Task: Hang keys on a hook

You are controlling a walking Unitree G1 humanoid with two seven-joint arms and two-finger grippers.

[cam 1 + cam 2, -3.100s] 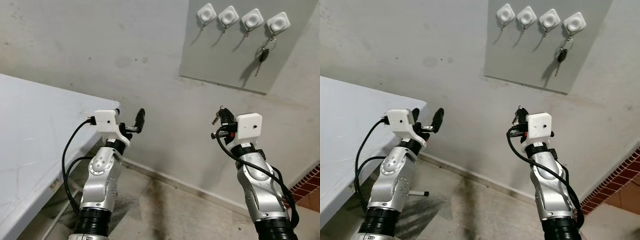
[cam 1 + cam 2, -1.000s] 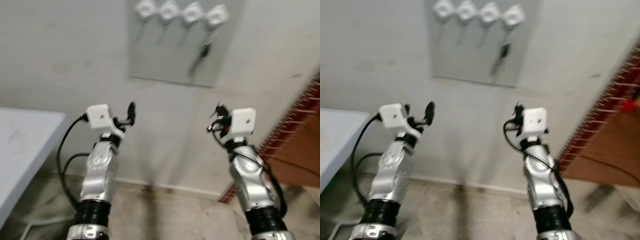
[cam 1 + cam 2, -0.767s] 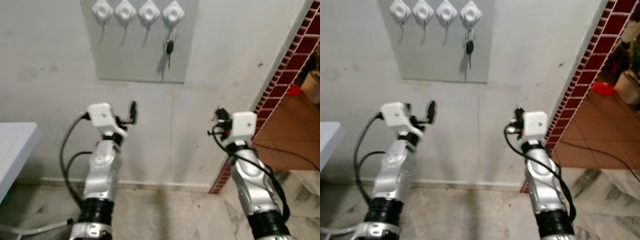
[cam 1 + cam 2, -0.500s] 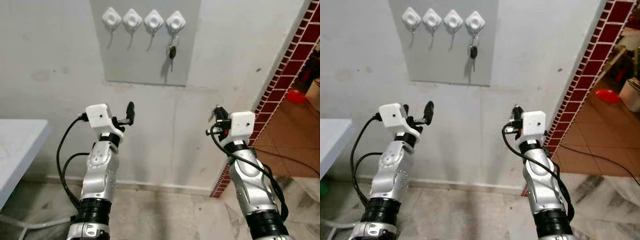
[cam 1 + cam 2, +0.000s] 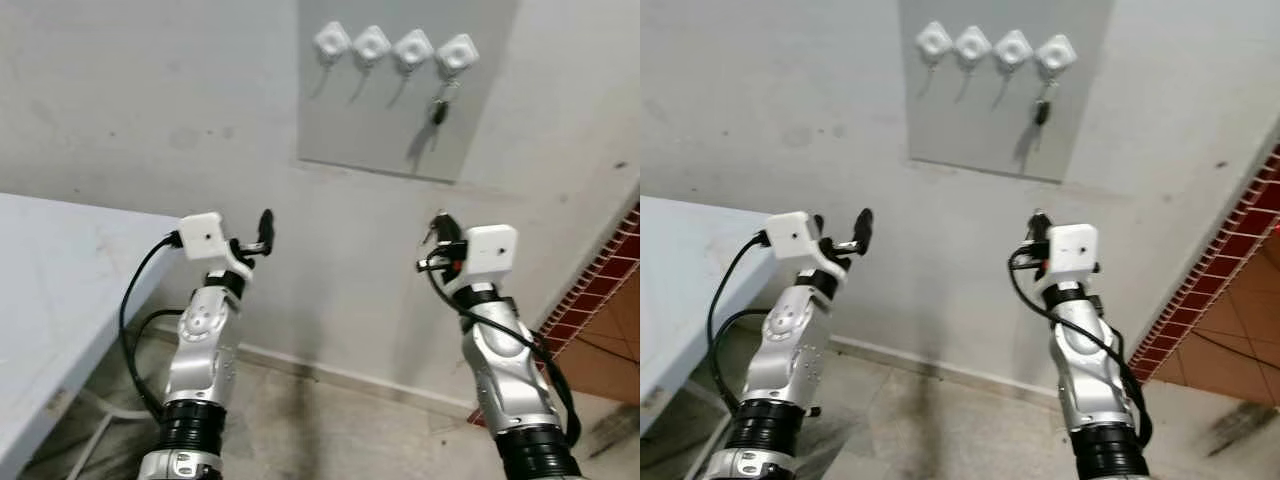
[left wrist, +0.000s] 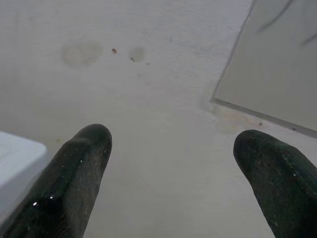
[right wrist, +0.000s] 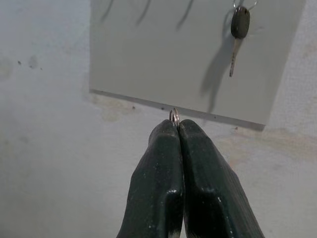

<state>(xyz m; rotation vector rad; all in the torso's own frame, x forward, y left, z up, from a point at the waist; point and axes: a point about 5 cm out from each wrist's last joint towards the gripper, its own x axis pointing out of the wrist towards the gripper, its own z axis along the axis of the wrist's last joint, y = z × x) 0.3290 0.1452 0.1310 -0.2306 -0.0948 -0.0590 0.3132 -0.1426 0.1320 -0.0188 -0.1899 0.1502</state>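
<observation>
Grey panel [image 5: 405,95] with four white hooks [image 5: 394,48] on stained plaster wall [image 5: 150,100]; one key [image 7: 239,29] hangs from the rightmost hook. My right claw [image 7: 174,130] pinches a key ring [image 7: 174,117] below the panel; my left claw [image 6: 173,163] gapes wide, empty, near the white counter [image 5: 50,290].

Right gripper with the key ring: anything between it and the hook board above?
Nothing. From the right gripper, shut on the key ring, up to the grey hook board, the right wrist view shows bare wall.

left gripper [image 6: 171,148] raised, fingers spread | right gripper [image 7: 179,130] raised, fingers pinched together
</observation>
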